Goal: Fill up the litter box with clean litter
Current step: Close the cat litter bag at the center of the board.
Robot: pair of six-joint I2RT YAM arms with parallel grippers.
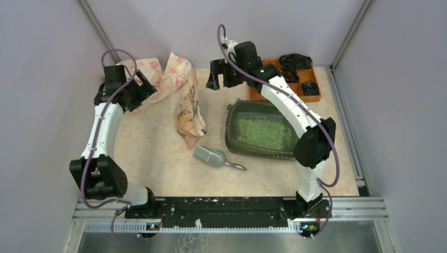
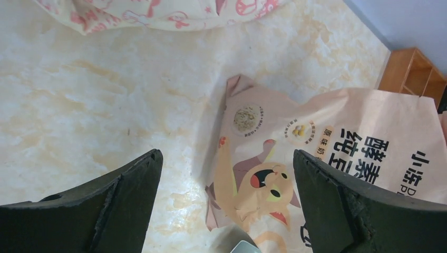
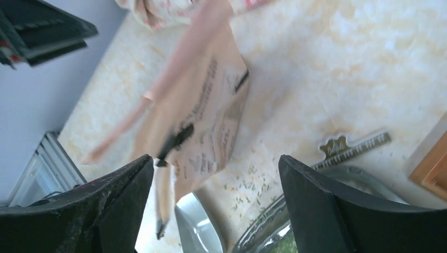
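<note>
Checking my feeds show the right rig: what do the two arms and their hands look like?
The left arm and right arm have white links, black joints and a looping purple cable each. A green light glows near the right wrist. The left hand and right hand each have two blunt black fingers.

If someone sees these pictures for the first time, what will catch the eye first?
First, the large dark grey plastic litter box, right of centre on the marbled beige table, its floor covered with light-green litter granules. Next, the crumpled peach-orange printed paper bag lying left of it, and the grey metal scoop between them, nearer the table's front edge.
</note>
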